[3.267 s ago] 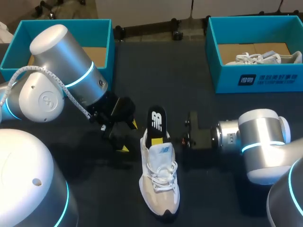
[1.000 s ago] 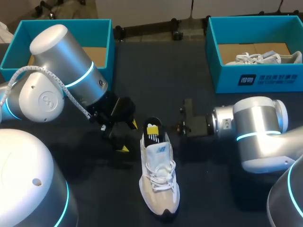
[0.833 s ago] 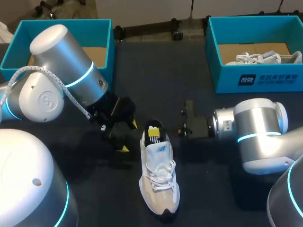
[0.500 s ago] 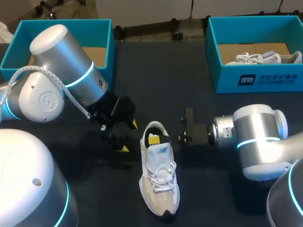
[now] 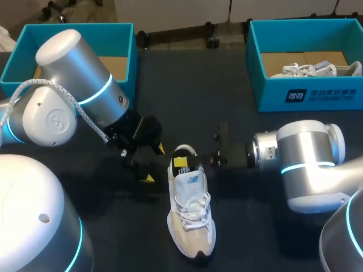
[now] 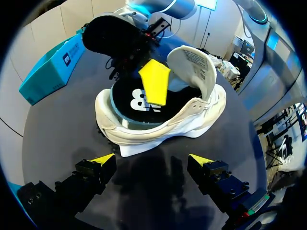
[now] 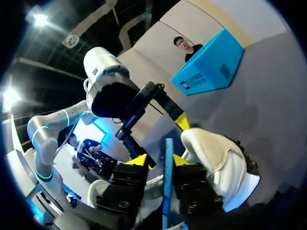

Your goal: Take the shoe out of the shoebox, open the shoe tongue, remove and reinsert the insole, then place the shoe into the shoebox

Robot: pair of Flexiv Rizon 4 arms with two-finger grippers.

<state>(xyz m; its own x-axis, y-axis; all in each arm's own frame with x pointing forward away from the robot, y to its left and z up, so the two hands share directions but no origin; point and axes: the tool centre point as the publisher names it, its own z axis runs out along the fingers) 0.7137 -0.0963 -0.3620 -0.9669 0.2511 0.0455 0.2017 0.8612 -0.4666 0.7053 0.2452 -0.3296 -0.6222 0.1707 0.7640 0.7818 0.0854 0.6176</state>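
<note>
A white sneaker [image 5: 191, 215] lies on the dark table, heel toward the back, its tongue [image 6: 192, 60] lifted. The black insole [image 6: 136, 103] with a white logo sits mostly inside the shoe, and its heel end [image 5: 181, 162] still pokes up. My right gripper [image 5: 212, 154] is beside the heel. In the right wrist view the insole's blue edge [image 7: 167, 165] stands between its slightly parted fingers [image 7: 138, 160], with a gap on one side. My left gripper [image 5: 155, 164] stands wide open to the shoe's left, above the table, with nothing between its tips [image 6: 102, 158].
A teal shoebox [image 5: 119, 31] stands at the back left, showing only its cardboard floor. At the back right, another teal box [image 5: 309, 96] holds a second white shoe [image 5: 317, 69].
The insole has gone from standing tall out of the shoe to lying mostly inside it. My right gripper's fingers have parted a little on the insole's heel end. The left arm has not moved.
</note>
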